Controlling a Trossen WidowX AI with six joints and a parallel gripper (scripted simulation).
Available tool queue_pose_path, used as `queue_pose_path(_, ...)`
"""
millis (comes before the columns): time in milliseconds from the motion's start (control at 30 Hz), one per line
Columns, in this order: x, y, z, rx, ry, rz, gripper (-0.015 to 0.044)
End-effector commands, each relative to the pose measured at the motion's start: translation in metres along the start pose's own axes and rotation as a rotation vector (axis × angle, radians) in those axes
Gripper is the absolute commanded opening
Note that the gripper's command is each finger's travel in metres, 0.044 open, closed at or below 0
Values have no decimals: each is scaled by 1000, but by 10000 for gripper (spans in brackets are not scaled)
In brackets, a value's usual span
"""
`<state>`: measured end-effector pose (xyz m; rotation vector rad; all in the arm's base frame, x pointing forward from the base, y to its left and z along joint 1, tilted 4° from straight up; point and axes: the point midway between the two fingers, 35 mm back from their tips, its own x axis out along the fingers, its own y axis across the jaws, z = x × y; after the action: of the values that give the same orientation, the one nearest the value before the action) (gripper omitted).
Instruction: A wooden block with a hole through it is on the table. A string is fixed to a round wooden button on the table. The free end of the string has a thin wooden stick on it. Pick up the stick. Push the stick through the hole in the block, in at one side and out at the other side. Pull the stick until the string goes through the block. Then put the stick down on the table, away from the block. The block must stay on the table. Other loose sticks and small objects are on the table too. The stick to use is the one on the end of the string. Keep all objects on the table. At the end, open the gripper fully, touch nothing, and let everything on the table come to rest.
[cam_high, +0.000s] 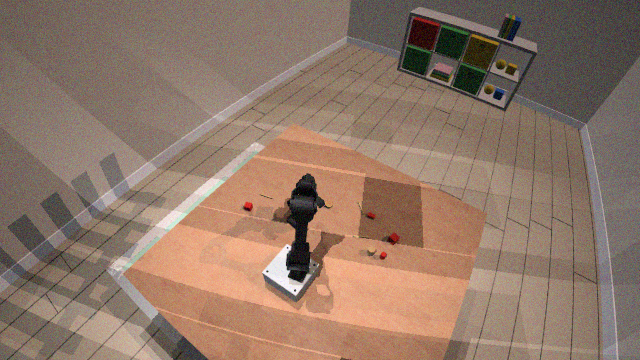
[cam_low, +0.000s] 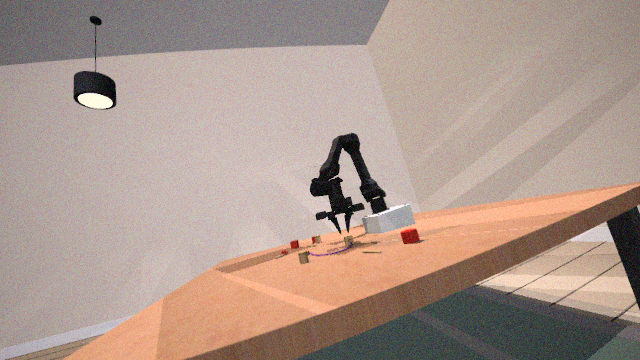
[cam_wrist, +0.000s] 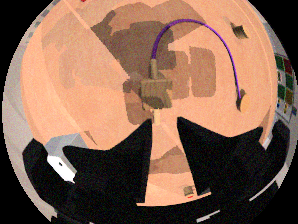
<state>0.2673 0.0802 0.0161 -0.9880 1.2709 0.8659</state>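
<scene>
Gripper: the gripper (cam_wrist: 164, 137) is hovering above the block, fingers partly apart and gripping nothing.
Block: the wooden block (cam_wrist: 154, 91) is sitting on the table (cam_wrist: 80, 50) just ahead of the fingertips.
Stick: the stick (cam_wrist: 152, 70) appears to be poking out of the block's far side.
String: the purple string (cam_wrist: 200, 24) is arcing beyond the block to the button (cam_wrist: 242, 103).
Advice: lowering past the block, then straddling the stick squarely, looks wise.

Arm (cam_high: 301, 220): matte black, blocky jointed links; pale grey square base plate (cam_high: 272, 272); tool (cam_low: 342, 229) with two dark tapered fingers
</scene>
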Motion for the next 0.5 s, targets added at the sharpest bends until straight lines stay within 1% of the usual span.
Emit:
queue_pose_path(0, 11, 3, -2, -4, 6, 16, 123)
queue_pose_path(467, 29, 6, -3, -4, 7, 17, 123)
